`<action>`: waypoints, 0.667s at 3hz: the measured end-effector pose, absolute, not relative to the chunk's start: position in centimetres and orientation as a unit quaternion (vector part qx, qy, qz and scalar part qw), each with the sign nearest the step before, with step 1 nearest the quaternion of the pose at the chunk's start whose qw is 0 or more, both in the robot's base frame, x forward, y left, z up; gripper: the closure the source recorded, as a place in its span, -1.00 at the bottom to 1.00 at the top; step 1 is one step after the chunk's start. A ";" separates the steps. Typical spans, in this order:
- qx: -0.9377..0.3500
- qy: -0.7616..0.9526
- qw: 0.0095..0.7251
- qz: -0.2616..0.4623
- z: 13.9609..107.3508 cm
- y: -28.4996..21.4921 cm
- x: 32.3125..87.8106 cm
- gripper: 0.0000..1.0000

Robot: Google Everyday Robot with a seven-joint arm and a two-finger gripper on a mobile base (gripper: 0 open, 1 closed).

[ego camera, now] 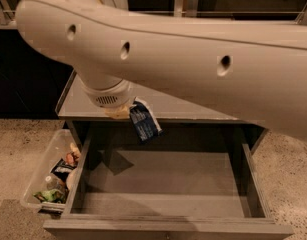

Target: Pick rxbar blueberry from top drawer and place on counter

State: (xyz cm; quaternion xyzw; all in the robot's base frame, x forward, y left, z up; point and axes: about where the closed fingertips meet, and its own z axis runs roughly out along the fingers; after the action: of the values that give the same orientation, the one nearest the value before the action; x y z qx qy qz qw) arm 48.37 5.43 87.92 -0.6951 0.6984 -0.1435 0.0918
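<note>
The rxbar blueberry (144, 121), dark navy with pale print, hangs tilted in the air at the counter's front edge, above the back of the top drawer (163, 181). My gripper (127, 112) sits under the white wrist, mostly hidden by it, and is shut on the bar's upper end. The drawer is pulled out and its grey floor is bare. The counter (178, 106) shows only as a strip behind the bar. My big white arm crosses the upper part of the view and hides the rest of the counter.
A clear plastic bin (49, 176) with several snacks stands on the floor left of the drawer. The drawer's front wall (168, 229) and side walls rise low. Speckled floor lies on both sides.
</note>
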 end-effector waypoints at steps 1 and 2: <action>-0.696 0.697 0.099 -0.141 91.0 5.0 49.3 1.00; -0.709 0.687 0.105 -0.118 90.4 6.2 53.0 1.00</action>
State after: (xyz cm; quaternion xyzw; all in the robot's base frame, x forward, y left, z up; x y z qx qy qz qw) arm 53.03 6.19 90.40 -0.7094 0.6868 -0.1178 0.1052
